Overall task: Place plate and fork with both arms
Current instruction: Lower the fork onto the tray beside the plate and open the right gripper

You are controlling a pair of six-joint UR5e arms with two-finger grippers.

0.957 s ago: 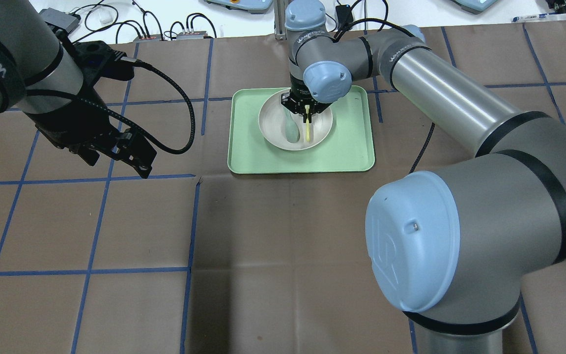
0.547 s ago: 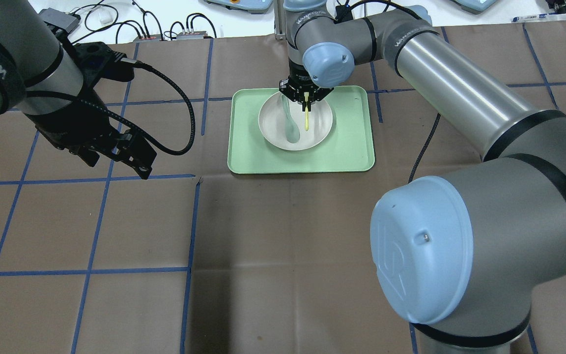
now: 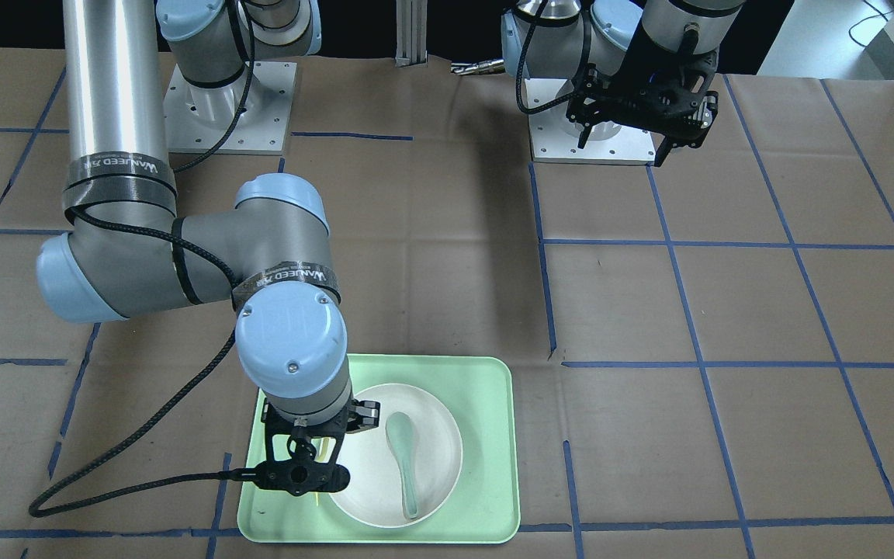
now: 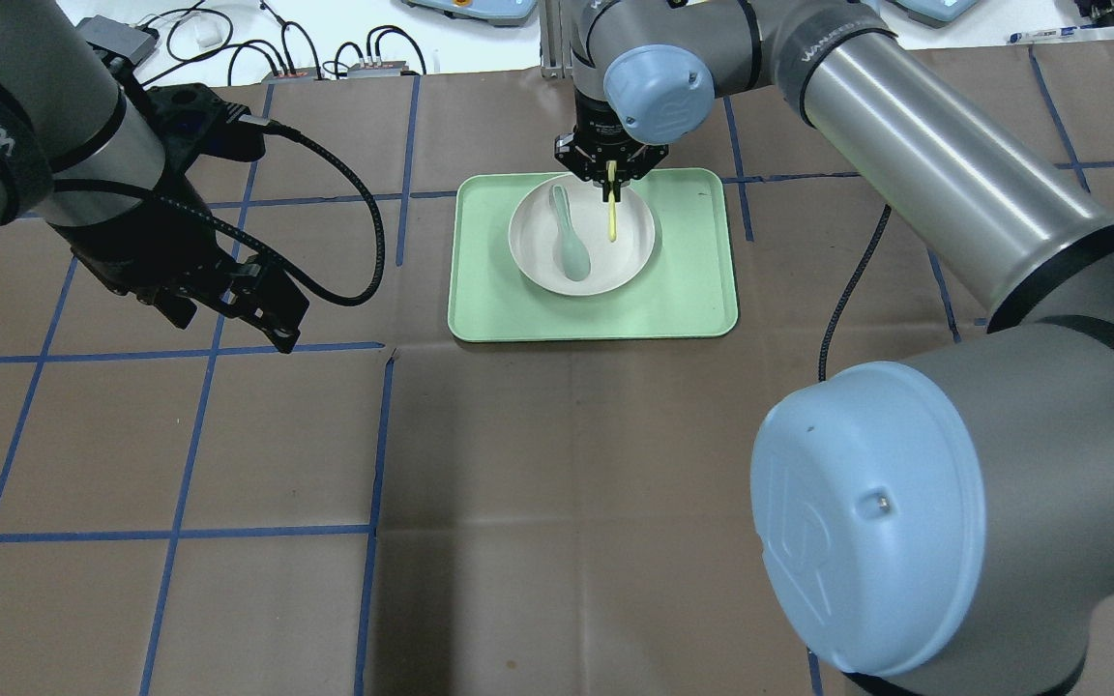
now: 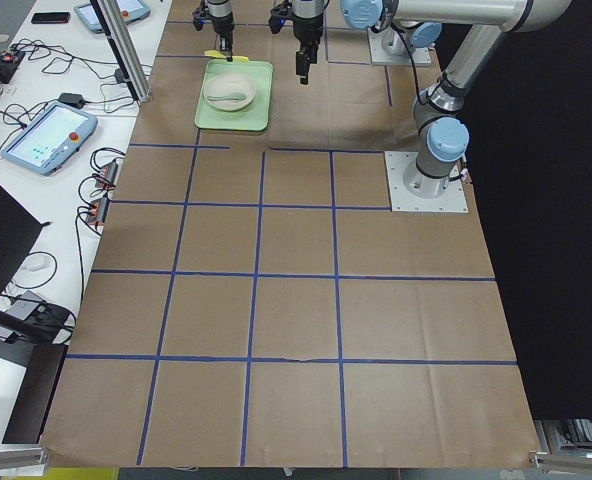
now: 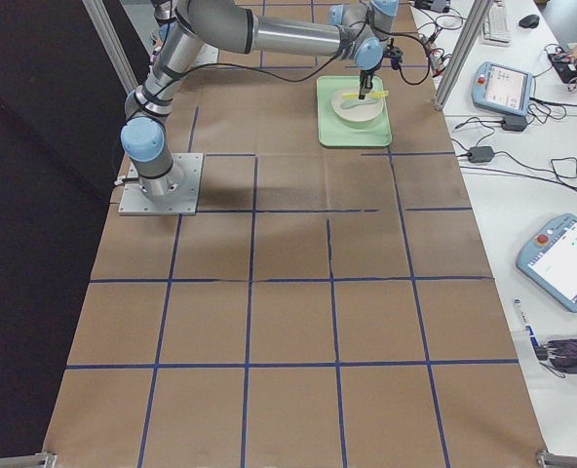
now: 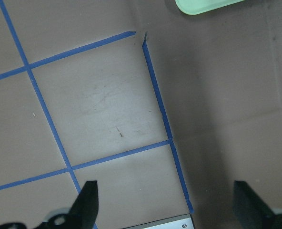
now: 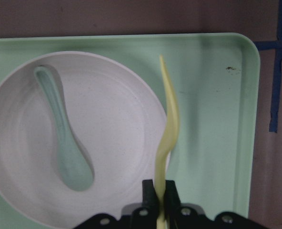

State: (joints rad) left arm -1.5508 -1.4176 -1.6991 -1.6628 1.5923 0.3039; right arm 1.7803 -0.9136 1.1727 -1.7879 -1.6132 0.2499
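Right wrist-mounted view shows the right gripper point(image 8: 160, 193) pinching the yellow fork point(image 8: 168, 124) near its middle between its two fingers. The rest of the fork sticks out away from the gripper and bends a little. Its far end is over the green tray point(image 8: 212, 119), just past the edge of the plate point(image 8: 122, 143). The white plate sits in the tray, and a grey-green spoon point(image 8: 67, 143) lies inside the plate, apart from the fork. In the overhead view the fork hangs from the gripper over the right part of the plate, near its far edge. The front-facing view hides almost all of the fork behind the gripper, so only a tiny yellow bit peeks out. The exterior left view shows what the top views do not: the fork is up in the air, not lying on the plate. The left gripper point(image 7: 165, 186) hangs over the brown surface point(image 4: 518, 464), well away from the tray, with its fingers spread wide and nothing between them. One second ago the right gripper was low over the middle of the plate and the fork reached down into the plate beside the spoon. Now the gripper is higher and nearer the far edge, and the fork has come up with it. The left gripper, plate and spoon have not moved.
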